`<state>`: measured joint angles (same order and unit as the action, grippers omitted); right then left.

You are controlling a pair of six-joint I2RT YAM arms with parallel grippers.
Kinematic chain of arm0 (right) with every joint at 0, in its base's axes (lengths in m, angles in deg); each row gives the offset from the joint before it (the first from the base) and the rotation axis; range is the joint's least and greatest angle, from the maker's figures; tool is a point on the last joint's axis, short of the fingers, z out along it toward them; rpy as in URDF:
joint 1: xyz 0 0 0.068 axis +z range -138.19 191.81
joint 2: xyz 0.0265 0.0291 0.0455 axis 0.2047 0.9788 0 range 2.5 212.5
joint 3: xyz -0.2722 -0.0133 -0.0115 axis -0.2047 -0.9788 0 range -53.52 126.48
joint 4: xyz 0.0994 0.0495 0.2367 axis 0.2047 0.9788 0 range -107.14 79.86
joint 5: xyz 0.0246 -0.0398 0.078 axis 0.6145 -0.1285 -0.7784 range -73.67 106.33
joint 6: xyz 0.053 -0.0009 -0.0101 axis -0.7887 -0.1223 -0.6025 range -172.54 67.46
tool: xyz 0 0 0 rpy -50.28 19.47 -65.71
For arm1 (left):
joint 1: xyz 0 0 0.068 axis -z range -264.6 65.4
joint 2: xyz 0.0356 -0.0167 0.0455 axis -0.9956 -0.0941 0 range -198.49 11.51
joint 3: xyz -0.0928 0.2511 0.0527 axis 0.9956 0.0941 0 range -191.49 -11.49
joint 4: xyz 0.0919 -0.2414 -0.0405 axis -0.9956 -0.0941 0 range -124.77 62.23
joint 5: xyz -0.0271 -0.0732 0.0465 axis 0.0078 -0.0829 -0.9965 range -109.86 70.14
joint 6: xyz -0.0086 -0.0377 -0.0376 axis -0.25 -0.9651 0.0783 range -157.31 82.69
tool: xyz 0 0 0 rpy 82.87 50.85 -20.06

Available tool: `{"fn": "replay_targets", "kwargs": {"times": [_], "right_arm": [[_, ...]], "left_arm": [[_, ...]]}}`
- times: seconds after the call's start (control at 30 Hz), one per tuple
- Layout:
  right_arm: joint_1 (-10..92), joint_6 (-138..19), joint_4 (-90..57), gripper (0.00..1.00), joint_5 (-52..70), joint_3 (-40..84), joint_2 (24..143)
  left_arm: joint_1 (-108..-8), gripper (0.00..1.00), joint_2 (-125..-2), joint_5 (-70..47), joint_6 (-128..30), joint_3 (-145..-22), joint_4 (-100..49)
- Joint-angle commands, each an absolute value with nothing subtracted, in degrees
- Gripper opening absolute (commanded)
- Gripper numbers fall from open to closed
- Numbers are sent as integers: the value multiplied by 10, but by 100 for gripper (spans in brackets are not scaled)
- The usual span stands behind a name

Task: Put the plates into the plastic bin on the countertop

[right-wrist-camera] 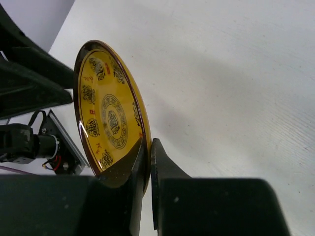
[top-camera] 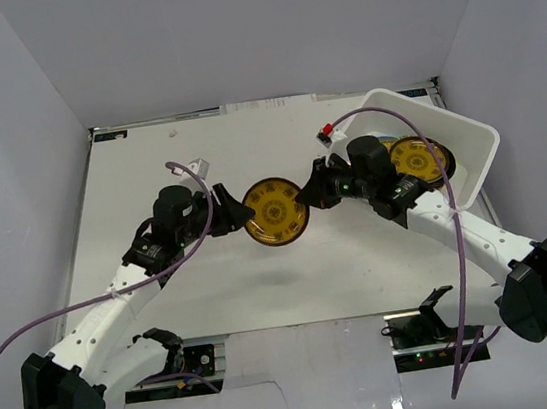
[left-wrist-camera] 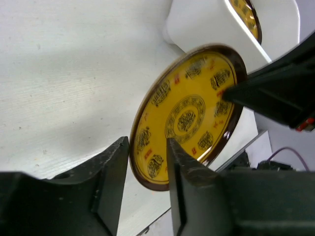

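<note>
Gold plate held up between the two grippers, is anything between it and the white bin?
No loose object. Only the right gripper, clamped on the rim of the gold plate, sits between it and the plastic bin, which already holds a second gold plate.

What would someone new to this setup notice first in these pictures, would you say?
A gold-amber patterned plate hangs face up in mid-air above the centre of the countertop. The left gripper and right gripper meet it from opposite sides of its rim. At the back right, the white plastic bin already holds a matching plate.
</note>
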<state>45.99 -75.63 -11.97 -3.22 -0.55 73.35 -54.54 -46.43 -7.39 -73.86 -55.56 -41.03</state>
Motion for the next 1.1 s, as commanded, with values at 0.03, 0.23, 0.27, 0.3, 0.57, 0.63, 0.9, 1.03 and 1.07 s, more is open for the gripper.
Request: {"fn": "replay_targets", "kwargs": {"times": [0.03, 0.23, 0.27, 0.3, 0.57, 0.63, 0.9, 1.03, 1.07], "right_arm": [[455, -774, -145, 8, 20, 50, 706], [324, -799, -123, 8, 115, 89, 651], [269, -803, -122, 8, 129, 88, 643], [243, -808, -120, 8, 150, 84, 630], [57, -813, -112, 8, 290, 29, 638], [20, -816, -112, 8, 287, 18, 648], [-13, -816, -99, 23, 249, -18, 703], [-13, -816, -89, 47, 219, -18, 706], [-13, -816, -84, 52, 218, -7, 697]], "left_arm": [[-540, 75, -391, -88, -715, -609, -438], [-540, 98, -317, -159, -649, -627, -557], [-540, 98, -287, -163, -644, -619, -562], [-540, 98, -271, -168, -636, -598, -566], [-540, 98, -164, -179, -628, -496, -569], [-540, 98, -157, -171, -622, -499, -568], [-539, 98, -165, -164, -612, -495, -559], [-540, 98, -167, -171, -616, -495, -562], [-540, 98, -170, -172, -617, -495, -563]]}}
